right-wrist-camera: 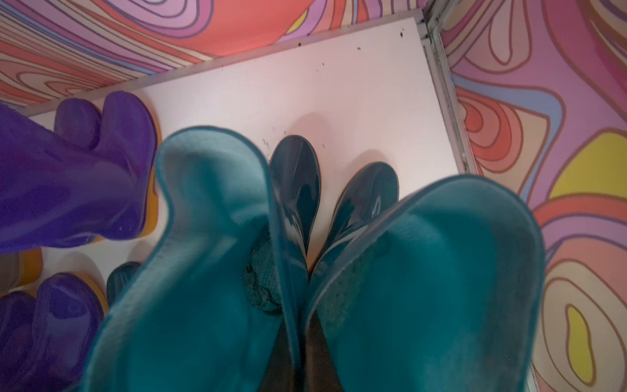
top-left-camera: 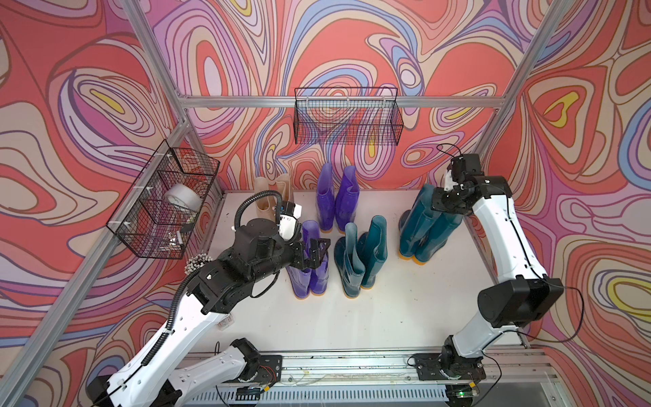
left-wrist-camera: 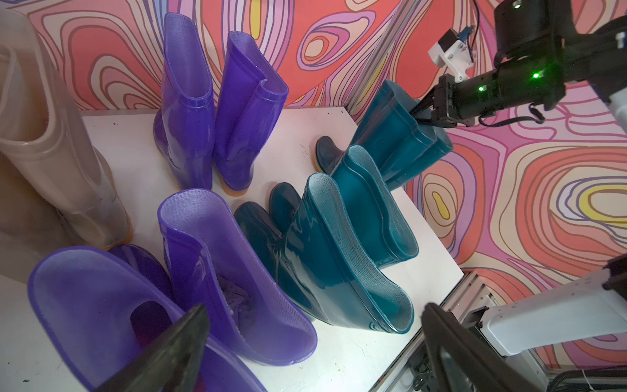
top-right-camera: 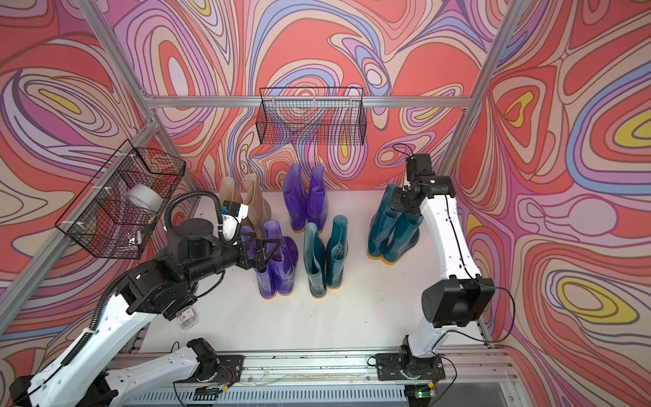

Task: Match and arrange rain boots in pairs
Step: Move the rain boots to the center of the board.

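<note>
Your left gripper [top-left-camera: 318, 254] hangs over the front purple pair [top-left-camera: 310, 282], fingers wide apart; your right gripper [left-wrist-camera: 420, 113] pinches the rightmost teal pair [top-left-camera: 419, 232] (cuffs pressed together). You have ten boots [top-left-camera: 336, 208] standing on the table [top-left-camera: 387, 310]: four purple, four teal, two beige [top-left-camera: 261, 185].

Both top views look steeply down from high over the whole table [top-left-camera: 387, 317]. The left wrist view looks low across the rain boots [left-wrist-camera: 339, 254]; the right wrist view sits close above the teal pair [right-wrist-camera: 210, 271].
</note>
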